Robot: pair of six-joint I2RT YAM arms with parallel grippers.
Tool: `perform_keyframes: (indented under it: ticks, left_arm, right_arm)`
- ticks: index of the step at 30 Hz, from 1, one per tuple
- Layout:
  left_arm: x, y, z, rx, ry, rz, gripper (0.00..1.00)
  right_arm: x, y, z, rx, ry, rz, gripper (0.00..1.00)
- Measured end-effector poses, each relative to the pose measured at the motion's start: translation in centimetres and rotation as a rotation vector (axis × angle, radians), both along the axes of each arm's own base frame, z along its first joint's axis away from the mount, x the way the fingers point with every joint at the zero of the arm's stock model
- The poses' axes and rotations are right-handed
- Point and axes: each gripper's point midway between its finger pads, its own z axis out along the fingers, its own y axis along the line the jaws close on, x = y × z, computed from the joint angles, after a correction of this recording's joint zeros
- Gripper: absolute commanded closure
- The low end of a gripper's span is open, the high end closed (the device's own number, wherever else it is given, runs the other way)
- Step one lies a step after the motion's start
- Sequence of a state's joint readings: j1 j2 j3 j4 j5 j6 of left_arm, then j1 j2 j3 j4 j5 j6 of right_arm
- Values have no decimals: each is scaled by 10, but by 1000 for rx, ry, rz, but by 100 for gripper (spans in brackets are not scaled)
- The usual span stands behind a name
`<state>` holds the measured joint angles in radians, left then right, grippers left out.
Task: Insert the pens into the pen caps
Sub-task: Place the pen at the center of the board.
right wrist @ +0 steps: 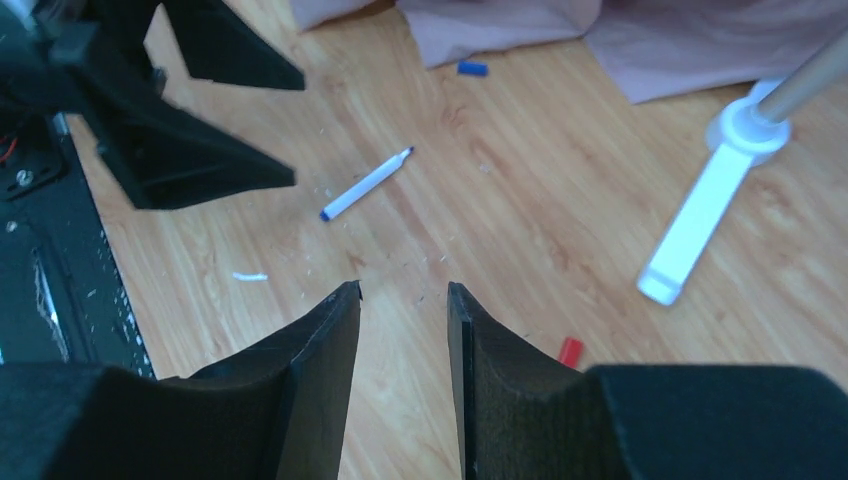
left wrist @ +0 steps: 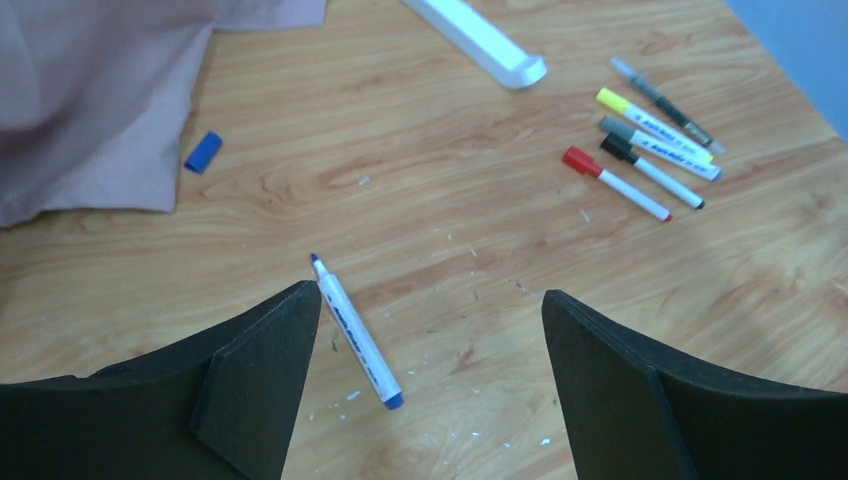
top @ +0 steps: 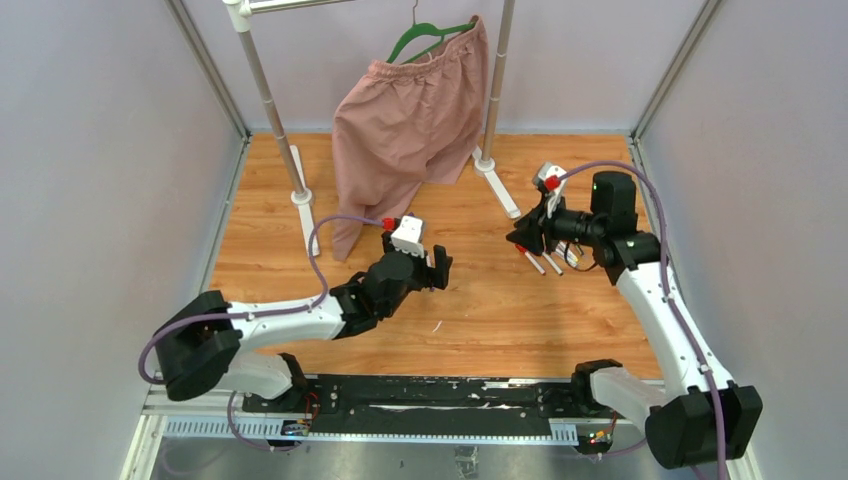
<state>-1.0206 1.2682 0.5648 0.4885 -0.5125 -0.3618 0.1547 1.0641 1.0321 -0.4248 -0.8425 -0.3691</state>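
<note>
- As I judge it, most of the task looks done. A cluster of five pens lies together at the far right of the wooden surface (left wrist: 450, 130).
- Four of them wear caps: the red-capped pen (left wrist: 620, 187), the black-capped pen (left wrist: 655, 175), the grey-capped pen (left wrist: 660, 148) and the yellow-capped pen (left wrist: 655, 125).
- The fifth, a darker pen (left wrist: 665, 105) with a pale end, is too small for me to tell whether it is capped.
- What remains, as far as I can tell, is one pairing. The blue pen (left wrist: 356, 332) lies bare-tipped in the middle of the surface. Its blue cap (left wrist: 203, 152) sits well apart from it, just beside the edge of the pink cloth (left wrist: 90, 100).
- The blue pen is slim, with a white printed barrel, a blue end plug and a fine blue tip. It lies flat on a diagonal, tip toward the cloth.
- The blue cap is a short, stubby tube lying on its side.
- Left gripper (left wrist: 432, 295): the jaws are spread wide with nothing between them. They hover over the blue pen, whose tip end shows just beside the left-hand jaw in the wrist view.
- Right gripper (right wrist: 404, 290): the jaws stand a narrow way apart, with bare wood showing in the gap, so they pinch nothing. In the top view this gripper hangs over the capped cluster, well apart from the blue pen.
</note>
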Motion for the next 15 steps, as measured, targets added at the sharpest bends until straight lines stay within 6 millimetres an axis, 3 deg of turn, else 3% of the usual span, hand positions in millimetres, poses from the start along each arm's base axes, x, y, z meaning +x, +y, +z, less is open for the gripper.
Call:
perform_keyframes:
  ticks: [3, 5, 7, 15]
  left_arm:
    - [7, -8, -17, 35, 84, 41, 20]
    - [13, -13, -28, 63, 130, 69, 31]
    - [20, -19, -39, 105, 180, 113, 39]
    - [42, -32, -85, 301, 345, 273, 41]
  right_arm:
    - [-13, 3, -21, 24, 24, 19, 56]
    - [-19, 4, -31, 36, 54, 28, 56]
    - [-18, 5, -31, 42, 52, 31, 56]
    - [-14, 5, -20, 46, -9, 28, 56]
